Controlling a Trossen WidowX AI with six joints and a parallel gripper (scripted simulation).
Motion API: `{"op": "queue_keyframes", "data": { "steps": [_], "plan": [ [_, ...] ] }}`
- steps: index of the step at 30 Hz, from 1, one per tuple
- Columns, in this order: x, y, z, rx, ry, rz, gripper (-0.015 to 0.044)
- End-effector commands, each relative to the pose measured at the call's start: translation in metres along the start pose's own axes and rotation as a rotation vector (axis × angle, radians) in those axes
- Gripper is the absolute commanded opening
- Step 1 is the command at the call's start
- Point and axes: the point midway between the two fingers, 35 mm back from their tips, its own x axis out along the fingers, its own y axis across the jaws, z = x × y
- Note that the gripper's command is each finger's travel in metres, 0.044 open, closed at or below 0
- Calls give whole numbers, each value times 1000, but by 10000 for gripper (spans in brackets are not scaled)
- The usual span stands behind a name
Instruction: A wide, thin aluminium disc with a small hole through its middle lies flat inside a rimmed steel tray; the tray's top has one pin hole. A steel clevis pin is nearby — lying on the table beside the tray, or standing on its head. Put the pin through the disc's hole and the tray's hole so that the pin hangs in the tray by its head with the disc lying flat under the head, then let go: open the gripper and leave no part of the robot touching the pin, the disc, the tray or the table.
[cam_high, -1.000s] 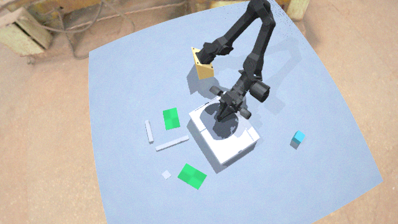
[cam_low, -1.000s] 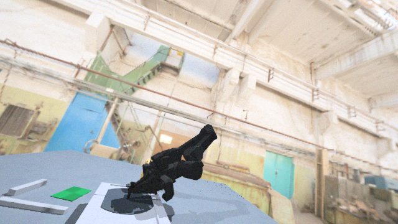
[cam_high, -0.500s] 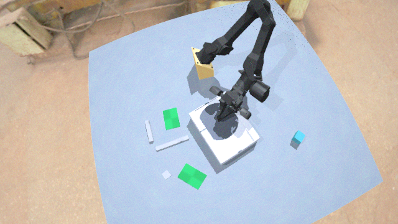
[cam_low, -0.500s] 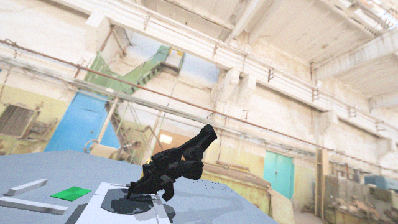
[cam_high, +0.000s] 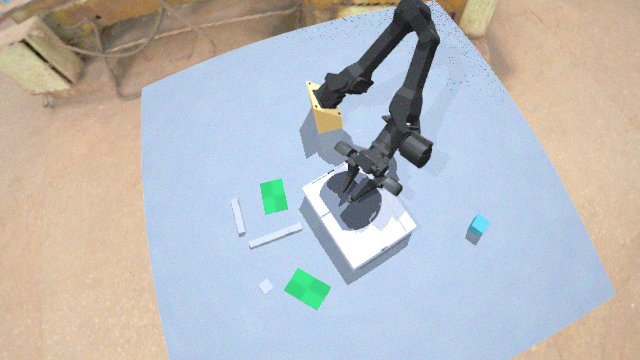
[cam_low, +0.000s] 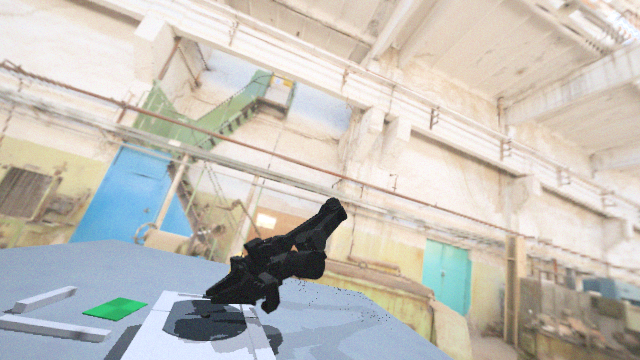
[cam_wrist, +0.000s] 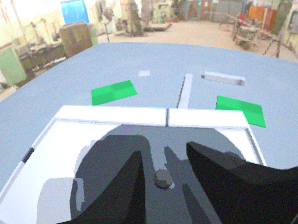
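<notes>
One gripper (cam_high: 347, 196) (cam_low: 208, 297) (cam_wrist: 164, 152) is hanging over one disc (cam_high: 361, 215) (cam_low: 192, 327) (cam_wrist: 107, 155), fingers standing moderately apart and gripping nothing. One clevis pin (cam_wrist: 162, 179) is showing its round head at the disc's middle, between the finger lines in the wrist view; how deep it is sitting, cannot tell. Disc is lying inside one tray (cam_high: 350, 253) (cam_low: 142, 340) (cam_wrist: 115, 116). One black arm (cam_high: 415, 75) (cam_low: 310, 232) is folding at the far side, elbow high, forearm coming back toward the tray, gripper slanting down. Left of the tray, two green patches (cam_high: 274, 196) (cam_low: 116, 308) (cam_wrist: 114, 92), two pale bars (cam_high: 276, 236) (cam_low: 55, 327) (cam_wrist: 185, 91) and one small pale square (cam_high: 266, 286) (cam_wrist: 144, 73) are lying; one blue cube (cam_high: 479, 225) is sitting right.
</notes>
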Motion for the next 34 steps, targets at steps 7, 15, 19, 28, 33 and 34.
{"op": "queue_keyframes", "data": {
  "steps": [7, 15, 19, 28, 33, 34],
  "plan": [
    [-20, 5, 4, 4, -2, 4, 265],
    [-101, -1, 5, 4, -1, 6, 440],
    [-103, -2, 6, 4, -1, 7, 440],
    [-103, -2, 6, 4, -1, 7, 440],
    [-103, -2, 6, 4, -1, 7, 440],
    [-103, -2, 6, 4, -1, 7, 440]
  ]
}}
